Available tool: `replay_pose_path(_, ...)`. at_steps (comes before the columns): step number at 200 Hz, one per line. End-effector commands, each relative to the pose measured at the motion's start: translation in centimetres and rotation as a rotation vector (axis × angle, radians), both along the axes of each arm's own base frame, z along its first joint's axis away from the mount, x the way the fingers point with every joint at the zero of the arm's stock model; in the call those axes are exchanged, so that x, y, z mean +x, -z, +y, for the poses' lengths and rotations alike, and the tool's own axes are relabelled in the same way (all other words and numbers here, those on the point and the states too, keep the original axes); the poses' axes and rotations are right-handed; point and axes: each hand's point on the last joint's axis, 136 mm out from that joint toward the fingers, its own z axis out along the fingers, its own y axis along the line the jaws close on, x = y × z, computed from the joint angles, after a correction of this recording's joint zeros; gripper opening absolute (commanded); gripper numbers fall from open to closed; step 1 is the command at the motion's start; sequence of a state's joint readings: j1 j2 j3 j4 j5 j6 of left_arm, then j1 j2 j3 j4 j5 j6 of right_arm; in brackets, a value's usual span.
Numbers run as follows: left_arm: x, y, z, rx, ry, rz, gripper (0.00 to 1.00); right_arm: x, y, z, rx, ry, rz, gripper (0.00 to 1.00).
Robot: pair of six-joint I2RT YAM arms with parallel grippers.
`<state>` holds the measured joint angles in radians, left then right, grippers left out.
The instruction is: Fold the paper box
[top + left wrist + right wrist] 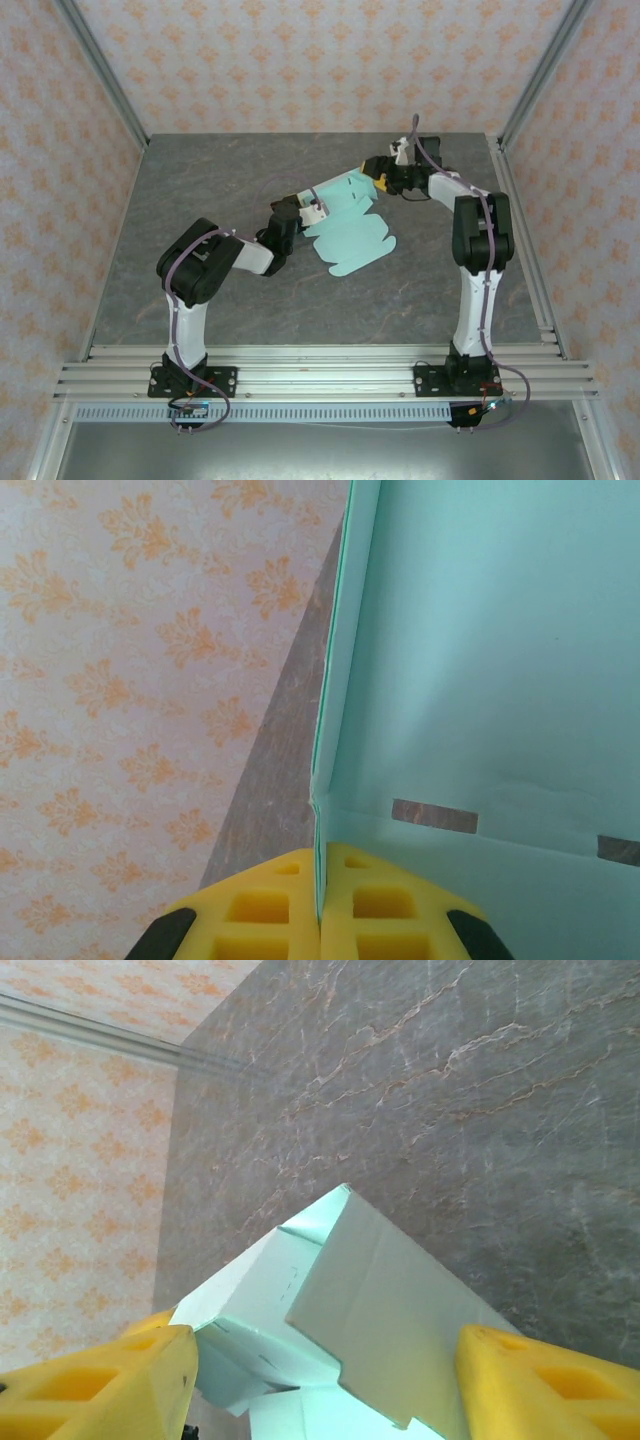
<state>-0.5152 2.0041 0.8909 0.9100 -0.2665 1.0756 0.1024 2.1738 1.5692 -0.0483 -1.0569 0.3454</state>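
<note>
The paper box (348,232) is a pale mint-green die-cut sheet lying mid-table, its far end raised and partly folded. My left gripper (306,208) is at the sheet's left edge. In the left wrist view its yellow pads (262,910) are pressed together on an upright card wall (330,730), with the sheet's panel (500,660) spreading to the right. My right gripper (381,180) is at the raised far end. In the right wrist view its fingers (545,1385) stand wide apart, straddling the folded panels (380,1300), which reach close to both fingers.
The grey marbled tabletop (220,190) surrounds the sheet, with patterned walls (300,60) at the back and sides. A metal rail (320,365) runs along the near edge by the arm bases.
</note>
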Motion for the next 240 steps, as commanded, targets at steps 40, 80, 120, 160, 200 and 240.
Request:
replay_pose_path(40,0.1,0.0,-0.5,0.006,0.015,-0.010,0.00,-0.7,-2.6,-0.4,-0.023,-0.014,-0.098,0.68)
replay_pose_path(80,-0.4,-0.1,-0.7,0.025,0.039,-0.018,0.00,1.8,-5.2,-4.3,-0.018,0.040,-0.158,0.85)
replay_pose_path(120,-0.3,-0.3,-0.9,0.034,0.053,-0.024,0.00,2.0,-5.3,-3.5,-0.003,-0.144,-0.246,0.99)
replay_pose_path(160,0.0,-0.7,-1.3,0.029,0.067,-0.027,0.00,2.7,-2.8,-3.4,-0.028,-0.181,-0.293,0.99)
replay_pose_path(200,0.1,-0.6,-1.4,0.035,0.069,-0.022,0.00,2.7,-2.8,-2.3,0.002,-0.240,-0.353,0.99)
replay_pose_path(240,0.3,-1.2,-1.7,0.005,0.068,-0.034,0.00,3.3,-1.3,-0.2,0.025,-0.281,-0.224,0.99)
